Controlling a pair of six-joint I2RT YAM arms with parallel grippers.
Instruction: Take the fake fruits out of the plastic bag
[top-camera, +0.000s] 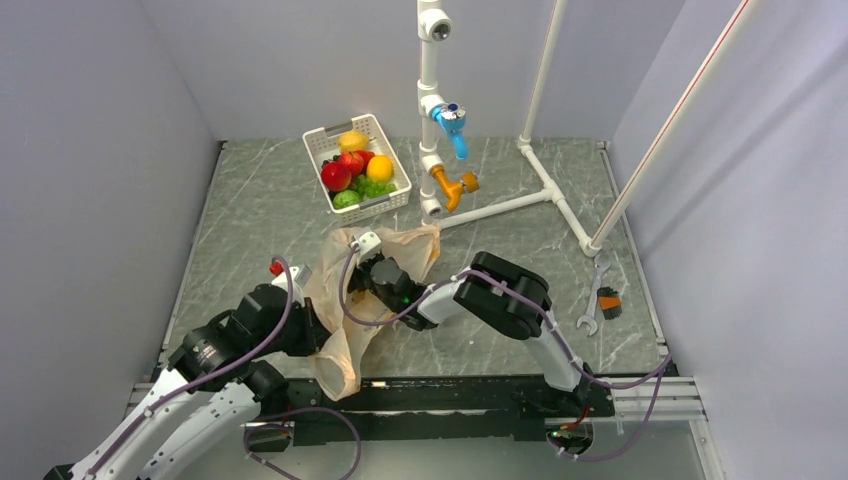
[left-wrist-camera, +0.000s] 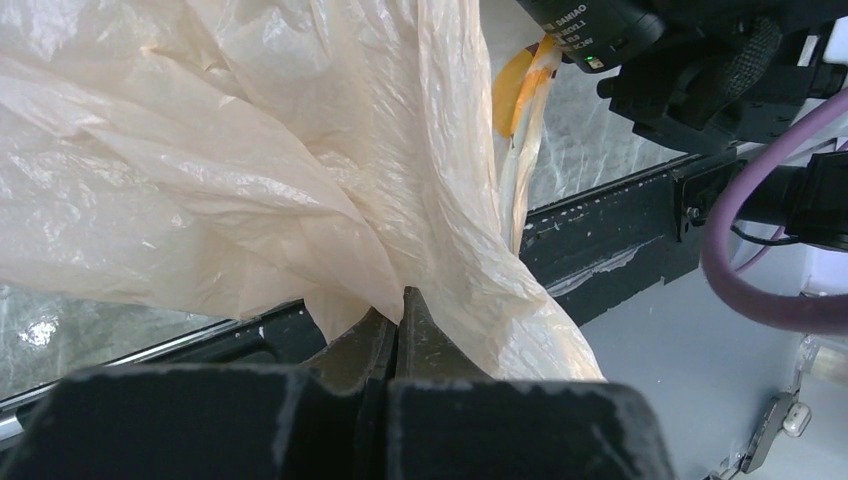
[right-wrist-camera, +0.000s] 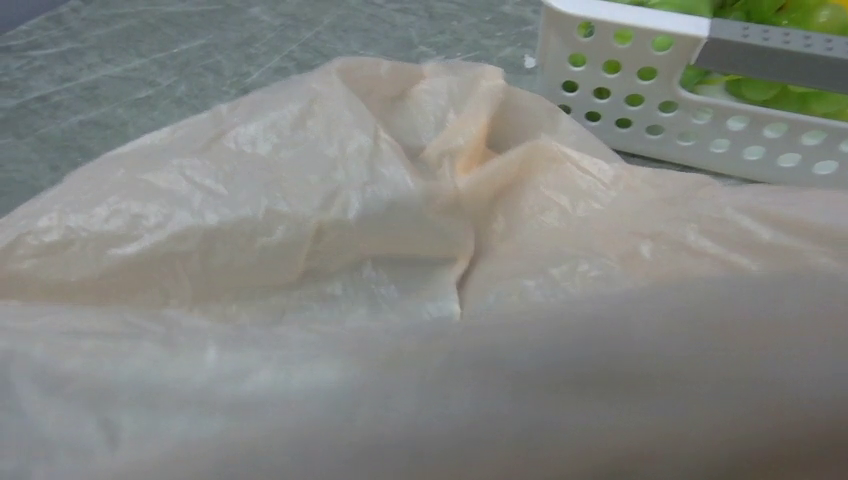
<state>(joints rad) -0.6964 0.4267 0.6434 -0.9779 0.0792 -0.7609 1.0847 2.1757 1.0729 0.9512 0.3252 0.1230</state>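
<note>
The peach plastic bag (top-camera: 415, 248) lies crumpled at the table's middle, between my two arms. My left gripper (left-wrist-camera: 400, 305) is shut on a bunched fold of the bag (left-wrist-camera: 200, 150) near its lower end. My right gripper (top-camera: 364, 260) reaches into the bag from the right. Its fingers are hidden behind blurred bag film (right-wrist-camera: 350, 200), and a yellow-orange fruit shows partly inside. The other fake fruits lie in the white basket (top-camera: 372, 124): a red apple (top-camera: 336, 176), a round green fruit (top-camera: 346, 198) and a green grape bunch (top-camera: 376, 187).
A yellow lemon (top-camera: 352, 140) and an orange fruit (top-camera: 380, 167) share the basket (right-wrist-camera: 640, 90). A white pipe frame with a blue valve (top-camera: 452, 120) and an orange valve (top-camera: 452, 186) stands at the back. Wrenches (top-camera: 597, 290) lie at the right edge.
</note>
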